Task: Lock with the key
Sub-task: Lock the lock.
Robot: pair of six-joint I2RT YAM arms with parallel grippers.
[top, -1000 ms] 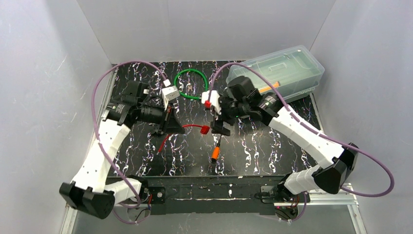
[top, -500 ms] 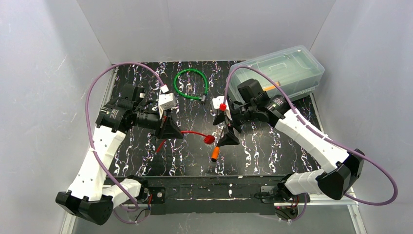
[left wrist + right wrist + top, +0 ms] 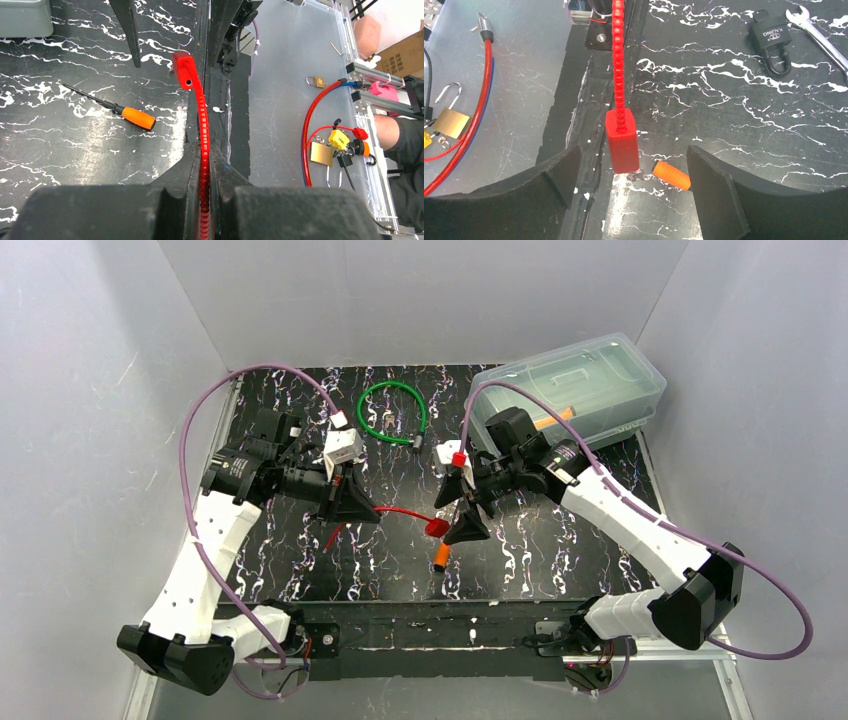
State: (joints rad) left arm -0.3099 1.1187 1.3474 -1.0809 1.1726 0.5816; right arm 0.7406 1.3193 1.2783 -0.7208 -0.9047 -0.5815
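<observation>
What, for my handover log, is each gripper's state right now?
Left gripper: closed on the red ribbed plastic cable.
Right gripper: open, fingers either side of the cable's red block-shaped end, not touching it.

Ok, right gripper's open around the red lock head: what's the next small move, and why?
Probably close the right gripper on the red lock head. Its jaws stand open on either side of the head without touching it, while the left gripper is shut only on the red cable, so the head is unsupported at the cable's end. Gripping it should steady it.
</observation>
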